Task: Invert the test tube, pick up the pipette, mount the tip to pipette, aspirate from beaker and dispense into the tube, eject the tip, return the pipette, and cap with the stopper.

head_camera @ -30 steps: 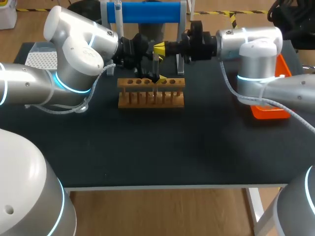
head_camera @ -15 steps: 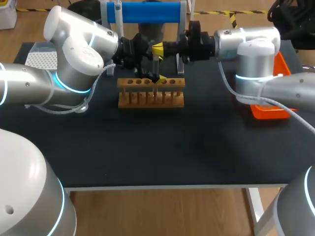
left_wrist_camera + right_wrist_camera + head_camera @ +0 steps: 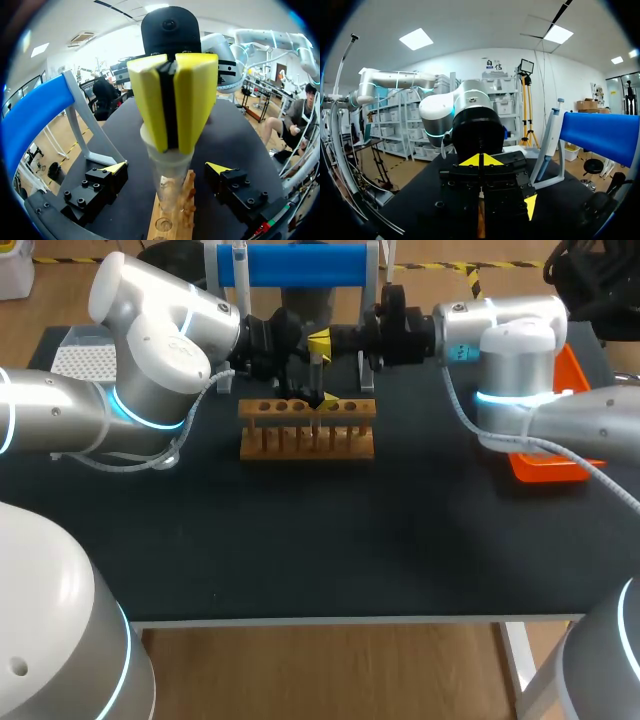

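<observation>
A clear test tube [image 3: 317,370] [image 3: 170,175] stands upright in a hole of the wooden rack [image 3: 307,430] [image 3: 172,220]. My right gripper [image 3: 320,340] [image 3: 172,90] [image 3: 481,161] sits at the tube's top, its yellow pads pressed together with no gap, covering the rim. I cannot see the tube between the pads. My left gripper [image 3: 310,398] [image 3: 166,168] is open wide at rack height, one fingertip [image 3: 115,167] on each side of the tube and neither touching it. The pipette [image 3: 240,265] [image 3: 547,135] hangs on the blue stand [image 3: 300,265] behind the rack.
A white tip box [image 3: 85,360] stands at the table's back left, behind my left arm. An orange tray [image 3: 570,455] lies at the right, under my right arm. The dark tabletop [image 3: 330,540] in front of the rack holds nothing.
My right arm's elbow has shifted slightly to the left. My right gripper has moved slightly down and left; my left gripper and the tube stay as they were.
</observation>
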`<action>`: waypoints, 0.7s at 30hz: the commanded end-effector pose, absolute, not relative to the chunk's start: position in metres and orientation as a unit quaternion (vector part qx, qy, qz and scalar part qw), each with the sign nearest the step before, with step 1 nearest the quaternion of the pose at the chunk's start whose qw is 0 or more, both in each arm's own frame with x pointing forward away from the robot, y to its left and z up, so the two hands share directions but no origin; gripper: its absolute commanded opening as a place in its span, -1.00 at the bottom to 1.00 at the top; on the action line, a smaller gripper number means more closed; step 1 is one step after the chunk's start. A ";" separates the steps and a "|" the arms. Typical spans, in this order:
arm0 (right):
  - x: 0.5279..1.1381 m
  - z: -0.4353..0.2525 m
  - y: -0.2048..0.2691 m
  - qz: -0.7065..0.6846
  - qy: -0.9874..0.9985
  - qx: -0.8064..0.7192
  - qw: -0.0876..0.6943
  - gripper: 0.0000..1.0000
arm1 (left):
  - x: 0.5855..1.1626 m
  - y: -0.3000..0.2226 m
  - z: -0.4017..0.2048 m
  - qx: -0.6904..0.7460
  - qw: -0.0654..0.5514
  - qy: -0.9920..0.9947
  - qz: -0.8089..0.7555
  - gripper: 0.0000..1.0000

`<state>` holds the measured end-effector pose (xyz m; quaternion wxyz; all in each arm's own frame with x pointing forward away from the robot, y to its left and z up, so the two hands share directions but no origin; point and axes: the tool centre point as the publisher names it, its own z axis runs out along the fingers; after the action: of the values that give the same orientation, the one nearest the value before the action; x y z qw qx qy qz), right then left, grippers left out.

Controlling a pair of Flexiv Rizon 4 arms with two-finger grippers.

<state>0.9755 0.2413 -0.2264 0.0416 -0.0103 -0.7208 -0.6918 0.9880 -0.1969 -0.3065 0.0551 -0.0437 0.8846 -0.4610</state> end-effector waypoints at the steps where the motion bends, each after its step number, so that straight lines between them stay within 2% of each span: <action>1: 0.976 -0.240 0.241 -0.692 -0.720 -0.011 0.045 -1.00 | 0.989 -0.197 -0.306 -0.043 0.054 0.885 -0.461 1.00; 9: 0.977 -0.244 0.243 -0.693 -0.720 -0.016 0.048 -1.00 | 0.989 -0.197 -0.306 -0.043 0.054 0.885 -0.461 1.00; 21: 0.979 -0.215 0.233 -0.715 -0.698 -0.010 0.021 -1.00 | 0.989 -0.197 -0.306 -0.043 0.054 0.885 -0.461 1.00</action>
<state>0.9820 0.2374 -0.2182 0.0242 -0.0097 -0.6993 -0.7143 0.9880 -0.1969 -0.3065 0.0551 -0.0437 0.8846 -0.4610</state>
